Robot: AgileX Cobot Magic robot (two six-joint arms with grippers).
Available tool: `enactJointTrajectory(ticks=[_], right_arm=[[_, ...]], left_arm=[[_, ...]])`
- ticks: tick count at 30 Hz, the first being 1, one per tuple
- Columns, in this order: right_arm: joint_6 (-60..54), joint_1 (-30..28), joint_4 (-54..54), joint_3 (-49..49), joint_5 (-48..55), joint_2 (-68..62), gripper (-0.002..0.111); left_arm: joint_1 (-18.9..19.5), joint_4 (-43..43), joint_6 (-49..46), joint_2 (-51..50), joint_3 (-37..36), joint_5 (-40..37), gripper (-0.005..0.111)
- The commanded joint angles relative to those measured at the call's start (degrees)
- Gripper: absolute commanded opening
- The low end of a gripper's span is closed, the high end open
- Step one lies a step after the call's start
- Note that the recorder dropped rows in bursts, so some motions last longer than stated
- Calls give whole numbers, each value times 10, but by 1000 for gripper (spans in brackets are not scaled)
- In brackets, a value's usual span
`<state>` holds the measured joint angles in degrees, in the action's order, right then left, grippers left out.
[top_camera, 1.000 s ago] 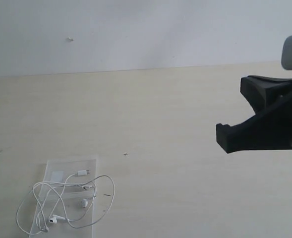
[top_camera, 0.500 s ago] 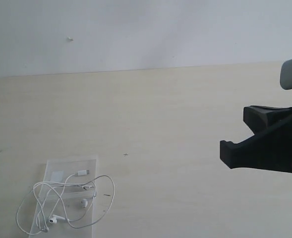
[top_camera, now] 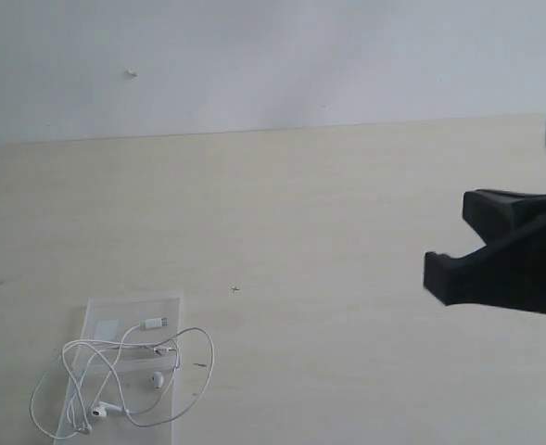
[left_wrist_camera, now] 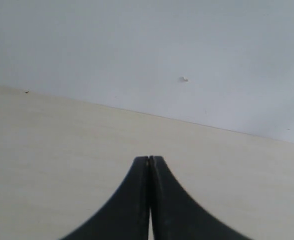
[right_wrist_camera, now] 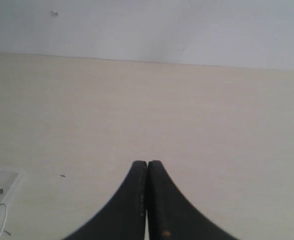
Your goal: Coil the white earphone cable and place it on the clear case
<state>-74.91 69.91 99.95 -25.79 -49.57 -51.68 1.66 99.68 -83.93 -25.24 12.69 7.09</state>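
The white earphone cable is lying in loose loops at the lower left of the exterior frame, resting on the clear case, with both earbuds and the plug sitting over the plastic. One loop is spilling past the case's left edge and another is bulging past its right edge onto the table. Judging by this, coiling and placing are looking essentially done, with only a tidier gathering perhaps remaining. Neither arm is touching the cable: the right gripper is hanging clenched and empty at the right edge, well apart from the case, and the left gripper is likewise pressing its jaws together on nothing. Bare tabletop is stretching between them up to the wall, offering ample room.
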Motion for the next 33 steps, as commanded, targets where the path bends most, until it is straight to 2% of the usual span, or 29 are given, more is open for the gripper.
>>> enactJointTrajectory(ticks=[1,5,12,16,20,24,25,27,30,33], right_arm=[[0,-44,-39,2,16,78,0],[-1,-130,-41,2,82,153,0],[-71,-372,-60,3,279,248,0],[-132,-413,-61,3,282,250,0],[-131,-414,-53,3,288,250,0],[-116,-414,-81,3,348,250,0],[-86,-414,-119,3,371,250,0],[63,-414,-294,3,458,250,0],[412,-414,-598,4,580,250,0],[752,-414,-820,4,679,250,0]], left_arm=[[1,3,4,2,-1,-4,0],[1,3,4,2,-1,-4,0],[1,3,4,2,-1,-4,0],[1,3,4,2,-1,-4,0],[1,3,4,2,-1,-4,0],[1,3,4,2,-1,-4,0],[1,3,4,2,-1,-4,0],[1,3,4,2,-1,-4,0],[1,3,4,2,-1,-4,0],[1,3,4,2,-1,-4,0]])
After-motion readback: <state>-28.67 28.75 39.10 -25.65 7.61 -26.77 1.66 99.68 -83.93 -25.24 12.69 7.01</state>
